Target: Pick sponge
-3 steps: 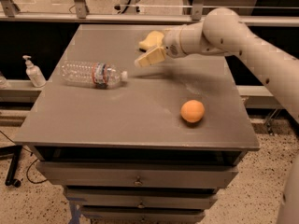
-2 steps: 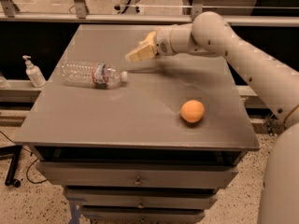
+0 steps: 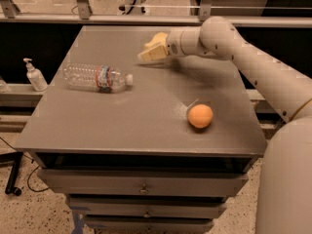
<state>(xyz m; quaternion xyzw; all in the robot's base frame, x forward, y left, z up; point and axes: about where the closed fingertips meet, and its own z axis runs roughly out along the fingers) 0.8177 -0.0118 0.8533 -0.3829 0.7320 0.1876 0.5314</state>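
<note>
My gripper [image 3: 152,48] is pale yellow and blocky. It hangs low over the far middle of the grey table [image 3: 122,116], at the end of the white arm [image 3: 229,43] that reaches in from the right. The yellow sponge lies on the table just behind the gripper, which partly hides it. The gripper is well behind and to the left of the orange ball [image 3: 200,115], and to the right of the bottle.
A clear plastic water bottle [image 3: 96,76] lies on its side at the left of the table. A white pump bottle [image 3: 34,75] stands on a ledge beyond the left edge. A rail [image 3: 97,18] runs along the back. Drawers are below the front edge.
The gripper has swung left along the far part of the table, and the arm is more stretched out. The bottle and ball have not moved.
</note>
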